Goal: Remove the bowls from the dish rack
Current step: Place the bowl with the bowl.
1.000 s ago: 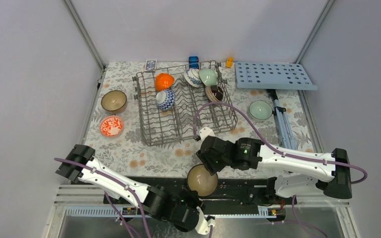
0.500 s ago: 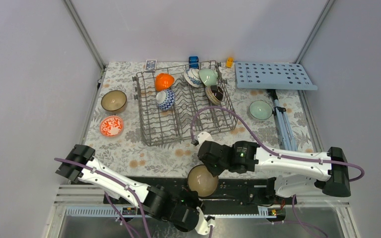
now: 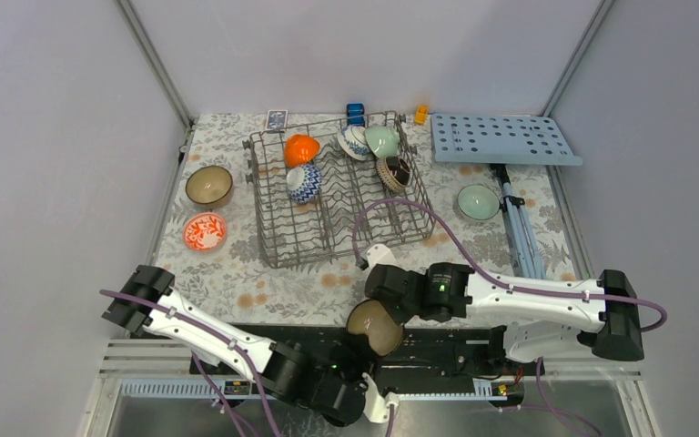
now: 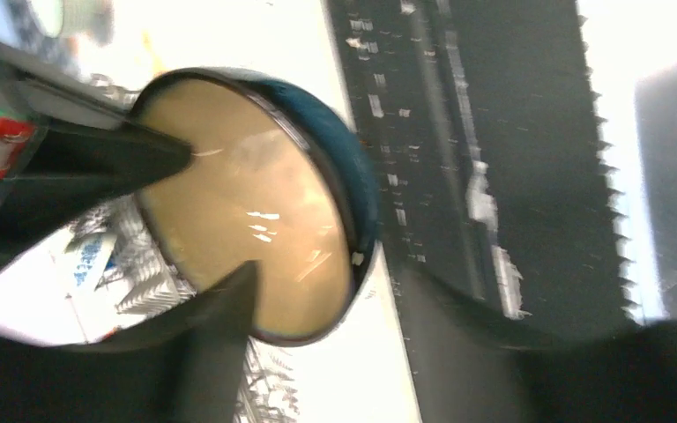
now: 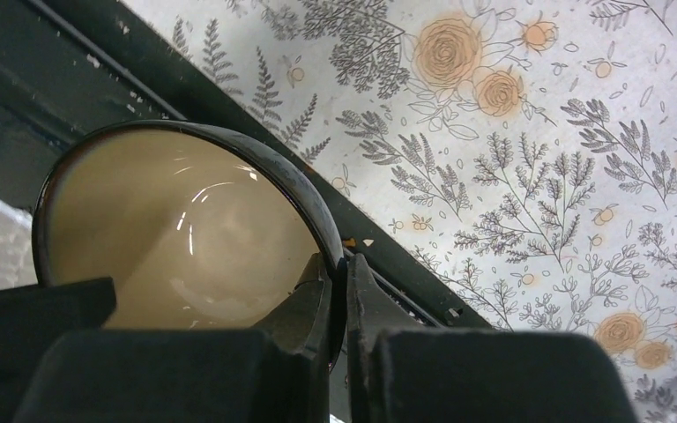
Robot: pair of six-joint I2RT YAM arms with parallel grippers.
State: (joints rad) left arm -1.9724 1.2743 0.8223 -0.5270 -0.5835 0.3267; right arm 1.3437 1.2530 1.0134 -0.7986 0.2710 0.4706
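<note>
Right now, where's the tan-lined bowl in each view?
Top: bowl at bottom centre.
Left wrist: bowl centre-left, large.
Right wrist: bowl lower left, rim pinched by the right gripper.
Shared landmark: black strip beside it.

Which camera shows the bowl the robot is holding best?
The right wrist view: the dark bowl with its tan inside looks big and sharp there, with the right gripper pinching its rim. The left wrist view shows it blurred. The top view shows it small, partly under the arm.

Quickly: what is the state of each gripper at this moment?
Left gripper: open, astride the rim of the dark bowl.
Right gripper: closed on that bowl's rim.
</note>
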